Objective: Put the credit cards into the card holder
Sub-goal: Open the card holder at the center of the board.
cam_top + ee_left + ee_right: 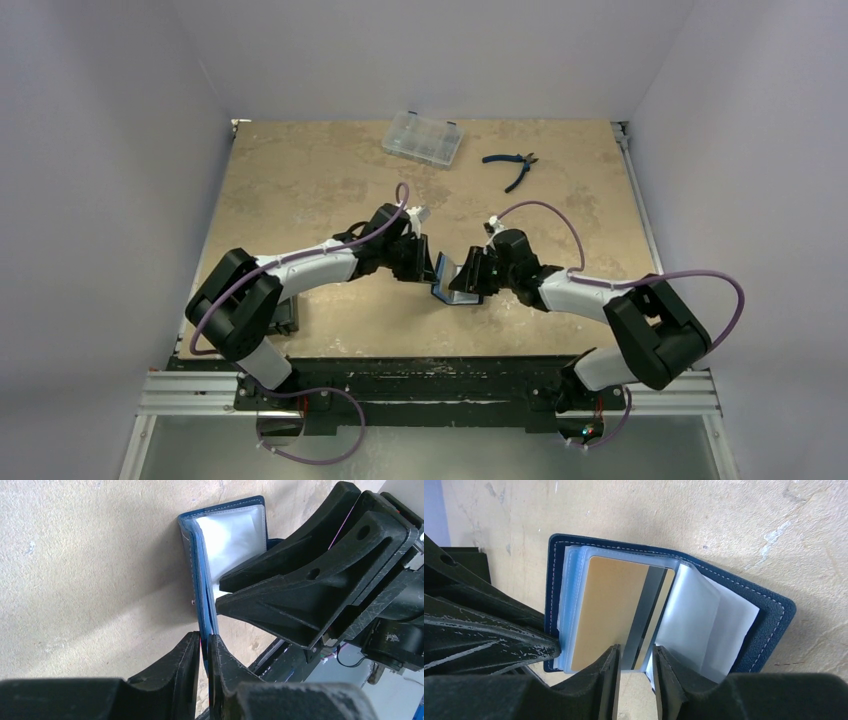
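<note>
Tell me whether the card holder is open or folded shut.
Open: the card holder has its covers spread, clear sleeves fanned out, a gold striped card in one.

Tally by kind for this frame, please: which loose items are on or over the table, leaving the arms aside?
Card holder: 1
Credit card: 1 visible, in a clear sleeve
Clear compartment case: 1
Pliers: 1
Black object, partly hidden: 1
Total: 5
</note>
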Controlling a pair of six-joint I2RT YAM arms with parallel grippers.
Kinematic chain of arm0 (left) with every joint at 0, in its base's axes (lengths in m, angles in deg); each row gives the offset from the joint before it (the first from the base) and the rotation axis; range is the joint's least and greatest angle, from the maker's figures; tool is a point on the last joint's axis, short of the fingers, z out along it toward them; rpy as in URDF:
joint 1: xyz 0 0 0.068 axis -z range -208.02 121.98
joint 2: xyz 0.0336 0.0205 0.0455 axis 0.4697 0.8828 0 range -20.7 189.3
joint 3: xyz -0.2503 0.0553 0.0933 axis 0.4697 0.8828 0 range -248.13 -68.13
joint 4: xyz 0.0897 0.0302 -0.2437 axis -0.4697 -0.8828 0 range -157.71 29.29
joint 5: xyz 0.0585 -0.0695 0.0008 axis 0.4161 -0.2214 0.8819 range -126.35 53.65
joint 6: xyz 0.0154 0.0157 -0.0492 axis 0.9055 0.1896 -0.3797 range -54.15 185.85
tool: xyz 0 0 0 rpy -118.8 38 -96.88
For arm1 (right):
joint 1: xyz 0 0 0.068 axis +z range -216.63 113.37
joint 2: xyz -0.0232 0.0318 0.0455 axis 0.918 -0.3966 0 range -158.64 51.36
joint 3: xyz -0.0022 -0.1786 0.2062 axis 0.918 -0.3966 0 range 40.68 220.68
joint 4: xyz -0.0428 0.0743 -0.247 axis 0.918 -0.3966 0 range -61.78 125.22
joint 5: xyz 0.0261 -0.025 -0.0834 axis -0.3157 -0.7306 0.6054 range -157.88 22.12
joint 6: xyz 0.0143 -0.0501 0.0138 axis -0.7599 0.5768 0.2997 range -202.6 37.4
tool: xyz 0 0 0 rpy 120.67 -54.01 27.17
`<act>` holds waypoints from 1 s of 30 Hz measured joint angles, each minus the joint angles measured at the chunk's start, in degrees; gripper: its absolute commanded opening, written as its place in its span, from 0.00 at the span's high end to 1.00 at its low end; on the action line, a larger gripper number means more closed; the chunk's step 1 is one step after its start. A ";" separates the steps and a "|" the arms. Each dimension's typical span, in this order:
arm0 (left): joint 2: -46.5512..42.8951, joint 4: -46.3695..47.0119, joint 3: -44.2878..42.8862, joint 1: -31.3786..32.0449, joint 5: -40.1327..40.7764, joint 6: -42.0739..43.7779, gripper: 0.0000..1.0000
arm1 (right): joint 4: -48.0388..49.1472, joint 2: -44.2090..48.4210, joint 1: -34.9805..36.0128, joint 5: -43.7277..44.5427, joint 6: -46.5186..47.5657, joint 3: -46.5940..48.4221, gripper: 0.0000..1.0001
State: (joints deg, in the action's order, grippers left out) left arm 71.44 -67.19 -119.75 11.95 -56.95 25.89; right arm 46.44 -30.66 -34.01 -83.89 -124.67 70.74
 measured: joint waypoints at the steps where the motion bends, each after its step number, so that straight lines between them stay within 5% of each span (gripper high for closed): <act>1: 0.02 0.02 -0.09 0.13 0.00 0.00 0.85 | 0.09 0.28 -0.13 0.00 -0.24 -0.09 0.62; 12: 2.25 1.09 -2.34 0.31 -1.09 -1.53 1.00 | 3.61 -0.11 -1.27 -1.70 -1.53 -1.97 0.57; 25: 3.13 0.22 -3.72 0.57 -1.46 -1.33 1.00 | -2.67 6.23 -1.55 0.46 -0.20 -1.95 0.32; 30: 3.10 -0.57 -4.07 0.57 -1.46 -1.14 1.00 | -3.96 8.20 -1.57 0.42 -0.22 -1.57 0.30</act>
State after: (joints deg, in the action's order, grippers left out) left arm 74.55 -67.76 -123.82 12.52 -58.41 24.75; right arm 42.49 -22.46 -35.58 -83.47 -124.89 69.17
